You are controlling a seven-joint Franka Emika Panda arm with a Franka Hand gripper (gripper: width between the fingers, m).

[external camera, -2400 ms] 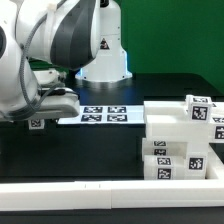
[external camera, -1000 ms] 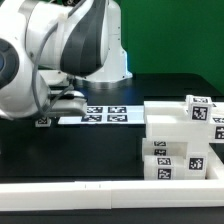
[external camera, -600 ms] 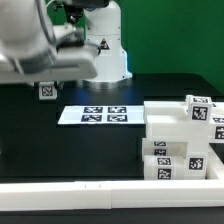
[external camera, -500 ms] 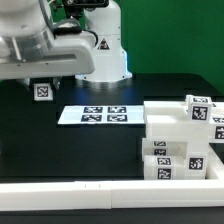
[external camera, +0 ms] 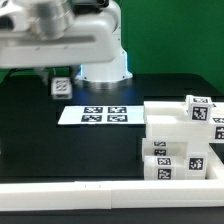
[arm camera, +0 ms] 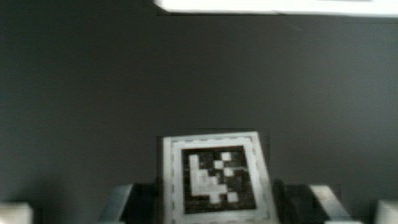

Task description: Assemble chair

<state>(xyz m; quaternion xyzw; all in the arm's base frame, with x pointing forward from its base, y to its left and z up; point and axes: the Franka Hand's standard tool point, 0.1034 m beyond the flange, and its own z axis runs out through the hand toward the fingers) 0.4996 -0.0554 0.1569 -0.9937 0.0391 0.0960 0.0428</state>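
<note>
My claw is clamped on a small tagged white piece, carried clear above the black bench — just in front of the marker board. The chair stack sits well apart, at the exterior view's right. To do this carry well I should hold the piece level, keep the grip firm, stay high over the board, and line up squarely above the stack before I lower — no twisting on the way.
</note>
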